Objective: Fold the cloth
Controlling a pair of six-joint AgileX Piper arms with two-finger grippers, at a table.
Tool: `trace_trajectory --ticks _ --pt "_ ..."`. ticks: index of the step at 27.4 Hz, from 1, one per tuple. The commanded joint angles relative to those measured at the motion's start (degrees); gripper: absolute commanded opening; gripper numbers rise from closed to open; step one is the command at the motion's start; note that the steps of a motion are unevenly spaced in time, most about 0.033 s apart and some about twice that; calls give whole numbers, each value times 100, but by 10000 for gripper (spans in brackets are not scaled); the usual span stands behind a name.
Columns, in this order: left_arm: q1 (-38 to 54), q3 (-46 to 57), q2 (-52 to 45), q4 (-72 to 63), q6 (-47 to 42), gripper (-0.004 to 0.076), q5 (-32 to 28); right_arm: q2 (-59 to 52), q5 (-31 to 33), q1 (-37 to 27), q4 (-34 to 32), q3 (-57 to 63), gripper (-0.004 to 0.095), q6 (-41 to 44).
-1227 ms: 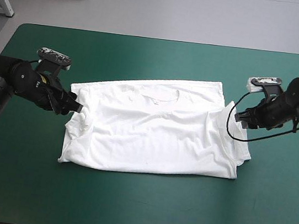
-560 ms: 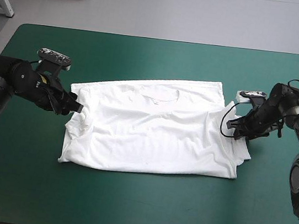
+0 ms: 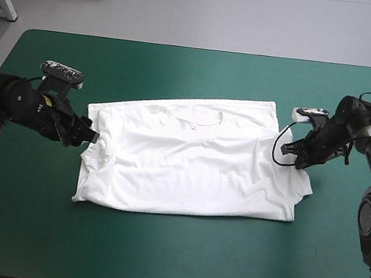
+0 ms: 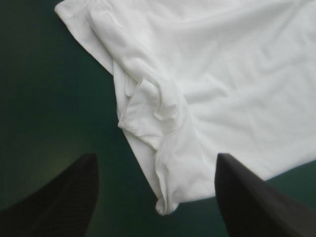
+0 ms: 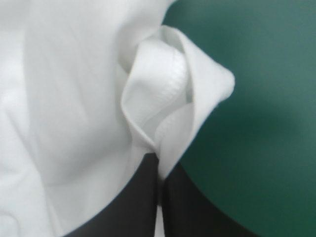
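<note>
I'm pinching just a thin sleeve fold (image 5: 165, 98) of the T-shirt (image 3: 196, 165) in the right gripper (image 5: 159, 170), the left gripper (image 4: 155, 160) hanging open, so I'm risking it slipping free.

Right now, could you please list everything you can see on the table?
T-shirt: one, white, lying flat across the middle of the table, sleeves bunched at both ends.
Table: one, teal-green cover, under the T-shirt.
Left gripper: one, black fingers, open, at the bunched sleeve on its own side, a finger to either side of the cloth's edge.
Right gripper: one, black fingers, shut on the T-shirt at the sleeve on its own side.
</note>
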Motion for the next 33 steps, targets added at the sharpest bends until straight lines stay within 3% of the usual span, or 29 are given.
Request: trace_trajectory --ticks 1,8,16,28,30,33 --pt "-33 -169 -242 -94 -72 493 -153 -634 247 9 163 -485 -7 16" --pt "-52 -169 -315 -89 -163 493 -163 -1105 503 781 305 -537 -7 -9" --pt "-313 -169 -338 46 -163 493 -140 -613 165 2020 195 -537 -9 -21" --pt "-324 -169 -338 274 -163 493 -5 233 298 2206 -219 -681 -3 -47" --pt "-324 -169 -338 261 -163 493 29 220 564 2206 -188 -906 32 -20" --pt "-324 -169 -559 329 -154 493 27 -134 538 2206 45 -1123 212 -27"
